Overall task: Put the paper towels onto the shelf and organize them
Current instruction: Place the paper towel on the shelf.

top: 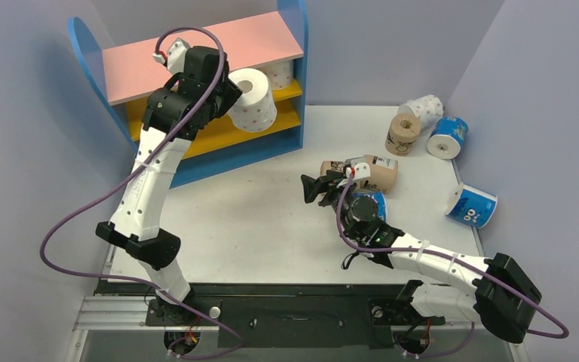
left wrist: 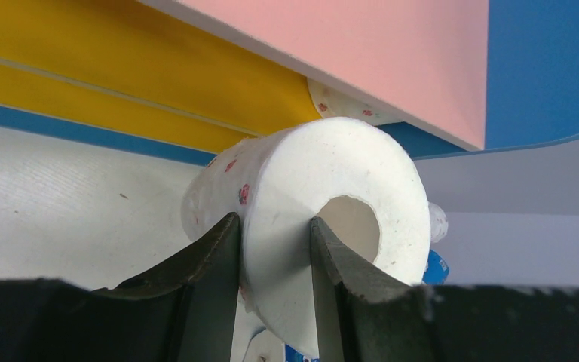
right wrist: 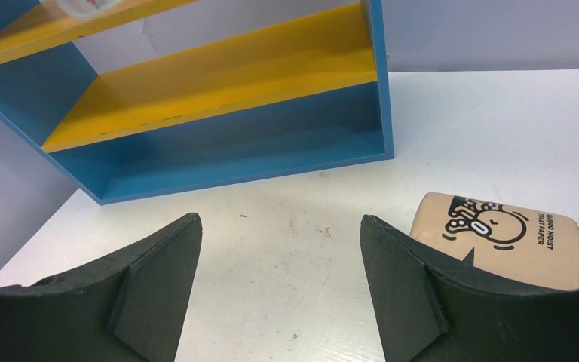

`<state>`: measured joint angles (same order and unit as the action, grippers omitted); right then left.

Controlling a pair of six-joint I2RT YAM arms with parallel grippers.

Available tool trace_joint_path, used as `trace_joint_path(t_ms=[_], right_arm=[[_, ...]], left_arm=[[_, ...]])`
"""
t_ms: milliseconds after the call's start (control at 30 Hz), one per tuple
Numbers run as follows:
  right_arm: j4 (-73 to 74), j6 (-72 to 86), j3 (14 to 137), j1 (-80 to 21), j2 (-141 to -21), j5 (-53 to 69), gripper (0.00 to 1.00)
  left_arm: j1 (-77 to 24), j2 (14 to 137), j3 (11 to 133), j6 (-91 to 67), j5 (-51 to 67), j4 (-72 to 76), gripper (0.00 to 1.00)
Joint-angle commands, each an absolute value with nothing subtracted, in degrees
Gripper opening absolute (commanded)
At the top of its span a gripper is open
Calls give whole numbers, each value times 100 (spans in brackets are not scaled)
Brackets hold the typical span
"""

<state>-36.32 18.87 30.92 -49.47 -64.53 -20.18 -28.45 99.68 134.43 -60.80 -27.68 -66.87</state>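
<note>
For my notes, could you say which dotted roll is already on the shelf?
The roll under the pink board; a second is in the left pincer, a third on the table.

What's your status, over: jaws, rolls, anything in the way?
Left jaws shut on dotted roll, at shelf front. Right jaws open, empty, beside tan roll. Second dotted roll shelved. No blocker seen.

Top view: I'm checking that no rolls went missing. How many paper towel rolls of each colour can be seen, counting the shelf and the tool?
white dotted rolls: 3
tan rolls: 3
blue rolls: 3
Total: 9
</note>
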Motion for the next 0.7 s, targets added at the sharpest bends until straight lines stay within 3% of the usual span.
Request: trace_joint_path(t_ms=[0,667], right_arm=[[-3808,1923,3051,-4909,-6247,-2126,72],[-3813,1920,3001,-4852,-6215,-2140,72]], left_arm=[[-2779,10006,13834,-6024,-2985,-6277,0],[-2355,10354,13760,-6012,-2796,-5928,0]])
